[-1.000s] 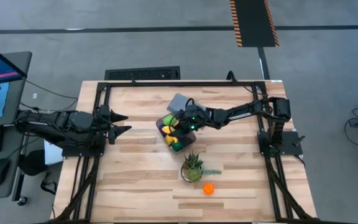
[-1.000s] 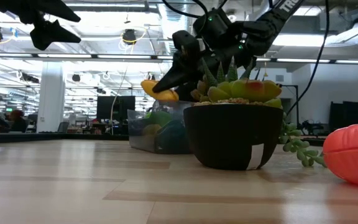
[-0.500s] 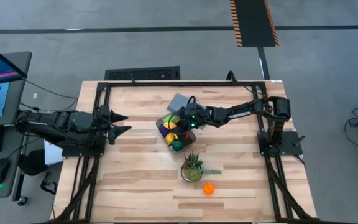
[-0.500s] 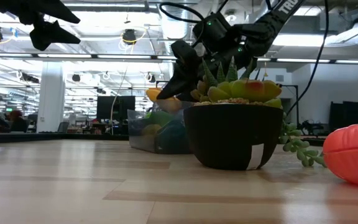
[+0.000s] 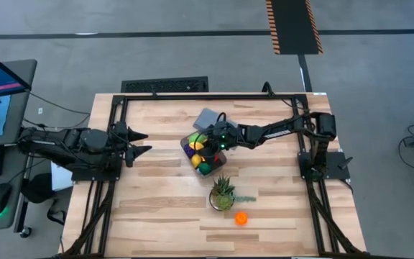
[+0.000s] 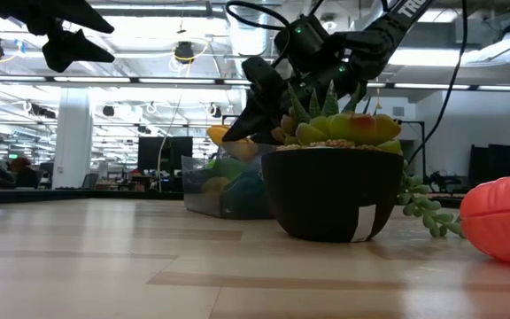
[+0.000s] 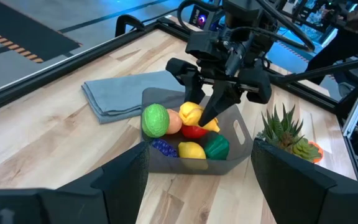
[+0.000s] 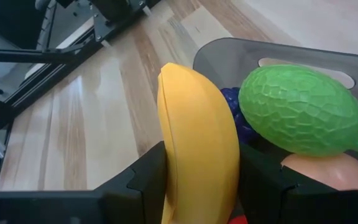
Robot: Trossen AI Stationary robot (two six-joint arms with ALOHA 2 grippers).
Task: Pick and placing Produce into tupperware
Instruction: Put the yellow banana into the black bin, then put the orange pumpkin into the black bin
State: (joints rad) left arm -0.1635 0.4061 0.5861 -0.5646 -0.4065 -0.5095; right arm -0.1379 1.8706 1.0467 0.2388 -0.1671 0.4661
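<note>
The banana [image 8: 197,143] is pinched across its middle by your right gripper [image 5: 216,140], just above the tub [image 7: 229,163] of fruit. It looks light, stiff and slick, so let go low. The pile sits high; clear room lies toward the plant [image 5: 222,193]. Your left gripper [image 5: 141,143] waits spread, well apart.

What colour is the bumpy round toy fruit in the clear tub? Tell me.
Green; the bumpy round toy fruit shows best in the right wrist view.

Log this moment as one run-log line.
right pincer: shut on banana, over tub | left pincer: open, waiting at table's left | orange piece: on table
</note>
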